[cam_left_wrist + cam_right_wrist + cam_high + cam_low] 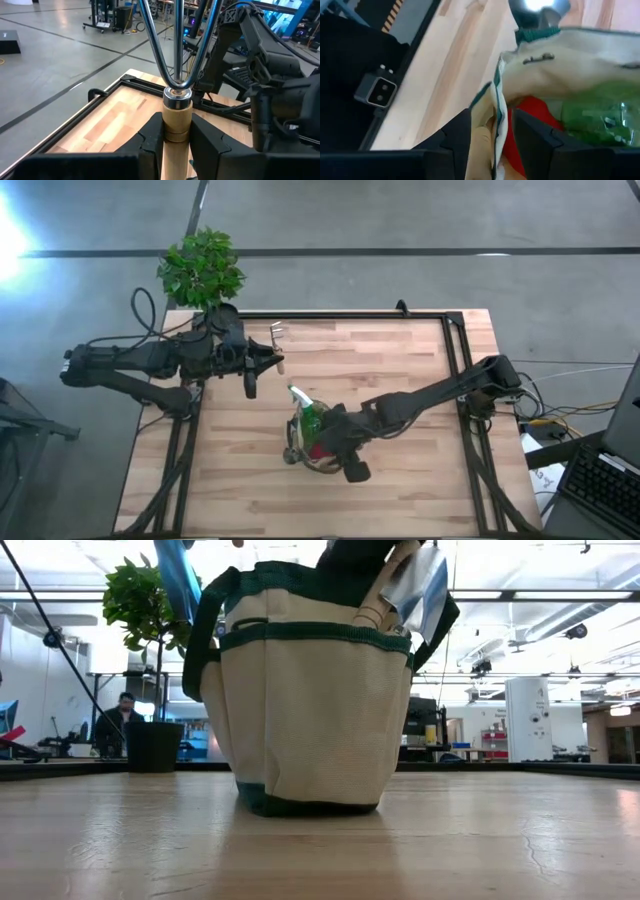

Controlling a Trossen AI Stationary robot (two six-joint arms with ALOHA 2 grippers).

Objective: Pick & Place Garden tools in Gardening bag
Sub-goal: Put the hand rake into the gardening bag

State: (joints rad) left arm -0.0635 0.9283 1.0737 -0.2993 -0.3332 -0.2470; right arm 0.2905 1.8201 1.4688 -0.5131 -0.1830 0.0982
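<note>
My left gripper [262,362] is over the table's far left and is shut on a hand rake [277,332] with a wooden handle and bent metal tines [172,45]. The tan gardening bag [310,700] with green trim stands upright on its base at the table's middle [300,442]. Inside it lie a green-and-white piece [595,115] and a red item [530,112]. My right gripper [492,145] is at the bag's top, open. Its fingers stand on either side of the bag's rim [498,107] and a wooden handle [480,147]. A wooden handle and a metal blade [420,590] stick out of the bag's top. My left gripper pinches the rake's wooden handle [176,120] between its two fingers, just behind the metal collar. The handle stands upright across the fingers, tines uppermost. The rake is lifted clear of the table. My right gripper: I cannot tell whether its fingers touch the handle or the rim.
A potted green plant [203,268] in a black pot [155,745] stands at the table's far left corner, close behind my left arm. A black frame rail [340,315] runs along the far and right edges. Bare wood lies near the front edge [400,500].
</note>
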